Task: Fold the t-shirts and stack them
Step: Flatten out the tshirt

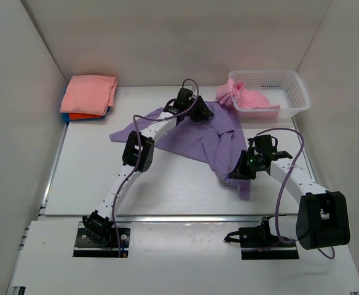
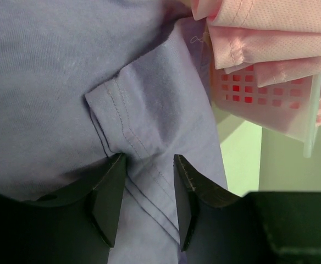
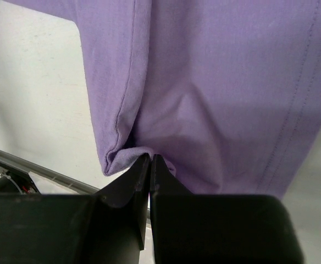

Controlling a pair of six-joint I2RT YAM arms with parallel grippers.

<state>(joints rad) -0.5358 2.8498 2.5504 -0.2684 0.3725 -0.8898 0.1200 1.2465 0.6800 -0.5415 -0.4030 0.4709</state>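
A white table [image 1: 167, 190], closed in by white walls [image 1: 167, 37], carries the lavender t-shirt [image 1: 198, 138] spread at its middle. The left gripper [image 2: 148, 165] stands spread over a sleeve. The right gripper [image 3: 149, 160] pinches a fold of the shirt.

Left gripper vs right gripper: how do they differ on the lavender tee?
The left gripper is open, cloth between its spread jaws; the right gripper is shut on a fold. The left gripper is at the far side near the basket; the right gripper at the near right edge. Both are on the lavender tee.
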